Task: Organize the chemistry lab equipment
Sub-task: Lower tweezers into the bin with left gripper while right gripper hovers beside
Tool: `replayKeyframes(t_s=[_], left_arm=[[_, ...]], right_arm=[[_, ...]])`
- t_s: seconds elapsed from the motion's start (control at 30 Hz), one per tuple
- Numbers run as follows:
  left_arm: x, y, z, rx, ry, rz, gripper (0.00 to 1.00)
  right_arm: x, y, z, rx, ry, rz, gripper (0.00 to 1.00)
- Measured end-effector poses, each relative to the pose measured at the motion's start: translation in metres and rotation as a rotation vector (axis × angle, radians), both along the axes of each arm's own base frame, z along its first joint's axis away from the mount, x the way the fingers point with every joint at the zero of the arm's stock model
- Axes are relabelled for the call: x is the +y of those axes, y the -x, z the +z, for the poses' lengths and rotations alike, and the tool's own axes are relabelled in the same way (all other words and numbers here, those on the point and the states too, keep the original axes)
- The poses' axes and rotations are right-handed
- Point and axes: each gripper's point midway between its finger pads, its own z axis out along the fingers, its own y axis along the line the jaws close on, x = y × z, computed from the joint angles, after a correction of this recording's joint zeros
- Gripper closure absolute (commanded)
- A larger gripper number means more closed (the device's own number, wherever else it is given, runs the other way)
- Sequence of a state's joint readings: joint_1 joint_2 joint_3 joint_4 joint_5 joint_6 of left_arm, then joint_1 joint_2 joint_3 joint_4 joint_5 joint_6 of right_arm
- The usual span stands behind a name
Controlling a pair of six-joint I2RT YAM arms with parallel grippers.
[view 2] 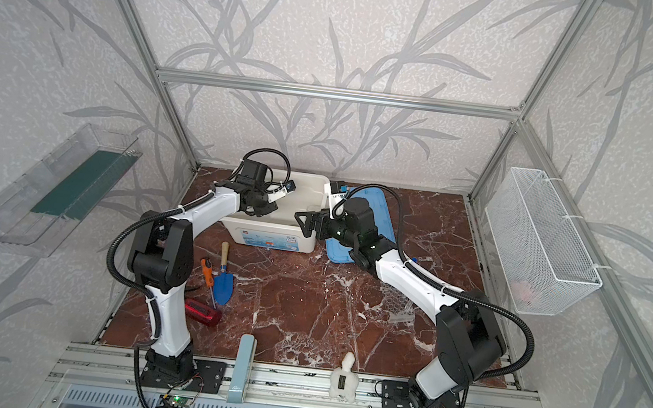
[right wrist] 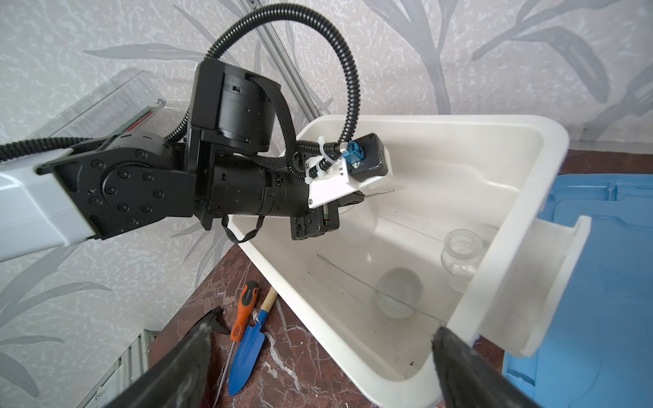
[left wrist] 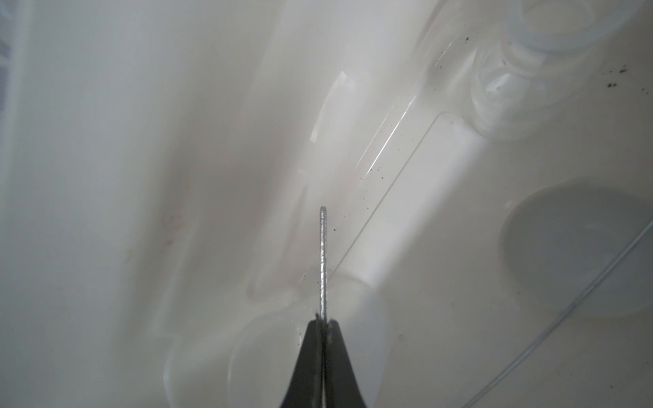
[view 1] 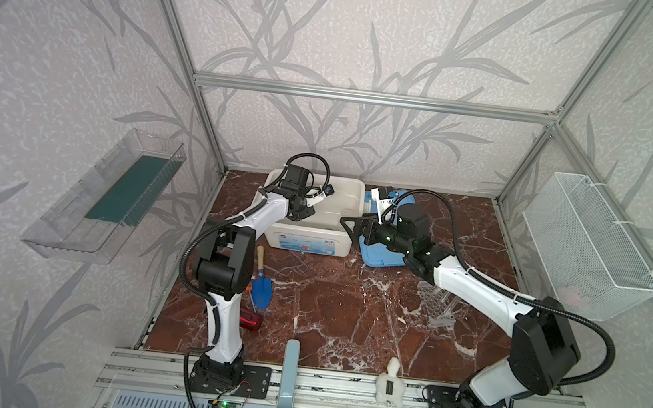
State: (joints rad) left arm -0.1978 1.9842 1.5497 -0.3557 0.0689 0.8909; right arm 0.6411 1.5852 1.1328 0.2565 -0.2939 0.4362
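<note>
My left end effector [left wrist: 323, 326], low in the middle of the left wrist view, is clamped tight on a thin metal rod [left wrist: 323, 261] whose long axis runs straight out past my tips over the floor of the white bin [left wrist: 106, 159], while my right end effector [right wrist: 321, 332] gapes empty beside the bin's rim.

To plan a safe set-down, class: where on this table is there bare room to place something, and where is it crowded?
Free: the middle of the marble tabletop, bordered by the white bin behind, the blue trowel left and the clear rack right. Crowded: inside the bin, where the left gripper grips a thin rod, and around the trowel.
</note>
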Motion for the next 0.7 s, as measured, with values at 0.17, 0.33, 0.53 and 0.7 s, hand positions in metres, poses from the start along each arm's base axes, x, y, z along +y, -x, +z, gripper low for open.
replayKeyframes(t_s=[0.17,0.33,0.53,0.7], left_arm=[[-0.004,-0.002,0.002,-0.011,0.016,-0.013,1.0],[-0.007,-0.001,0.004,-0.001,0.022,-0.036,1.0],[-0.02,0.0,0.007,-0.009,0.043,-0.072,1.0],[-0.034,-0.008,0.016,-0.066,0.052,-0.092,1.0]], right_arm=[[-0.002,0.0,0.003,-0.026,0.012,-0.008,0.04],[-0.005,0.002,0.006,-0.037,0.011,-0.014,0.04],[-0.007,0.004,0.001,-0.035,0.022,-0.016,0.04],[-0.009,0.005,-0.007,-0.029,0.037,-0.018,0.04]])
